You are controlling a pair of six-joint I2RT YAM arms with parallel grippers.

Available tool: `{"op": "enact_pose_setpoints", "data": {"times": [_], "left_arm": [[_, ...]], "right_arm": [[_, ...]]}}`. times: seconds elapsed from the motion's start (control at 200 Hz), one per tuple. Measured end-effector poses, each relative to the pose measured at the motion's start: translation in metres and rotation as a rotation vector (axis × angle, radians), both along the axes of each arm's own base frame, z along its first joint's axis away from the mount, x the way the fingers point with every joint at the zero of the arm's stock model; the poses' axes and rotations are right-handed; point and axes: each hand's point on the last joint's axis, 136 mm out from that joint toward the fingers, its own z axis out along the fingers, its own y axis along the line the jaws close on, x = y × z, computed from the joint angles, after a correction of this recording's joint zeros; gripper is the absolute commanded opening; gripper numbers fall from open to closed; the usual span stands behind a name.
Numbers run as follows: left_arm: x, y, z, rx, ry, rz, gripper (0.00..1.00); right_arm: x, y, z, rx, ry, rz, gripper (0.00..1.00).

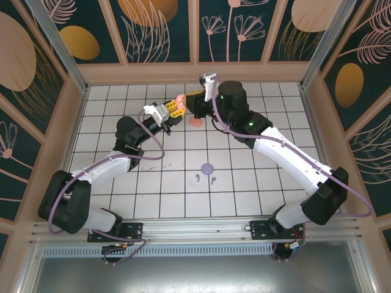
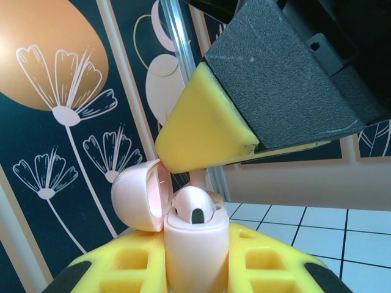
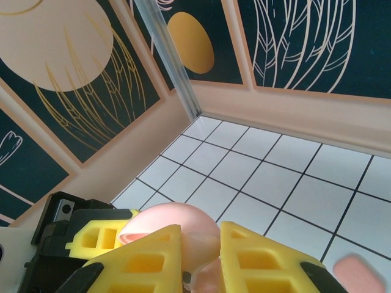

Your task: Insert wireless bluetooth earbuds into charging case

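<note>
A pale pink charging case [image 2: 194,250] stands upright between the yellow fingers of my left gripper [image 2: 198,244], which is shut on it above the far middle of the table [image 1: 175,108]. Its lid [image 2: 137,195] hangs open to the left, and one pink earbud [image 2: 195,207] sits in the case. My right gripper [image 3: 204,244] is directly over the case [image 1: 194,102], nearly shut and empty just above the opening. One of its yellow fingers [image 2: 201,131] nearly touches the lid.
A salmon-orange item [image 1: 197,122] lies on the white tiles just below the grippers. Nearer the arm bases sit a round purple case [image 1: 208,167] and two tiny purple earbuds [image 1: 198,177] [image 1: 213,179]. Patterned walls enclose the table.
</note>
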Motion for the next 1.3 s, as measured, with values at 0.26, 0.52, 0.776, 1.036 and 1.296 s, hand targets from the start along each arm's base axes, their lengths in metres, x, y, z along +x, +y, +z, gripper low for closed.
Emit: {"op": "enact_pose_setpoints", "data": {"times": [0.26,0.52,0.776,1.036,1.296], "left_arm": [[0.001,0.0,-0.002,0.004,0.01,0.003,0.0],[0.004,0.001,-0.007,0.011,0.034,0.01,0.0],[0.004,0.001,-0.006,0.005,0.043,0.009,0.0],[0.003,0.0,-0.003,-0.001,0.037,0.003,0.0],[0.003,0.0,-0.003,-0.001,0.038,0.003,0.0]], "right_arm": [[-0.005,0.005,-0.004,-0.066,-0.054,-0.005,0.17],[-0.003,0.007,-0.011,-0.115,-0.077,-0.034,0.18],[0.006,-0.002,-0.011,-0.087,-0.029,-0.084,0.54],[0.013,-0.011,0.013,0.015,0.013,-0.084,0.64],[0.015,-0.033,0.077,0.156,-0.023,-0.077,0.6]]}}
